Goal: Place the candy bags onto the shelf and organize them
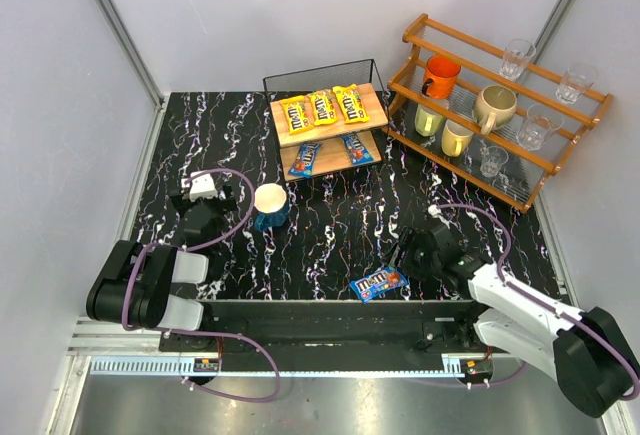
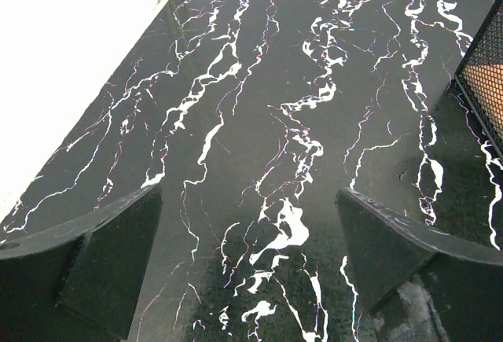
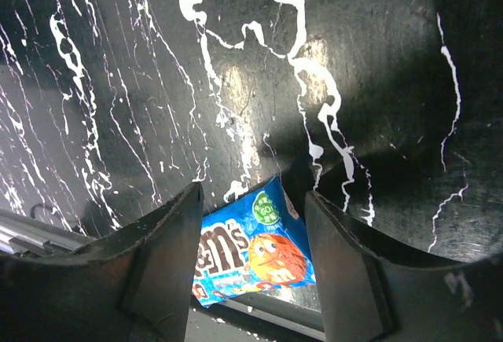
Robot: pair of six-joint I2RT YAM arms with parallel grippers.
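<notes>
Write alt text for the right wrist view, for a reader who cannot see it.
A blue M&M's packet lies flat by the edge of the black, white-veined table, framed between the open jaws of the right gripper. Nothing else is on the table in this view.

Your top view is bright and even. In the right wrist view glare blooms on the table (image 3: 236, 82) near 12 o'clock; in the left, the wall (image 2: 63, 43) at 10 o'clock blows out white.
</notes>
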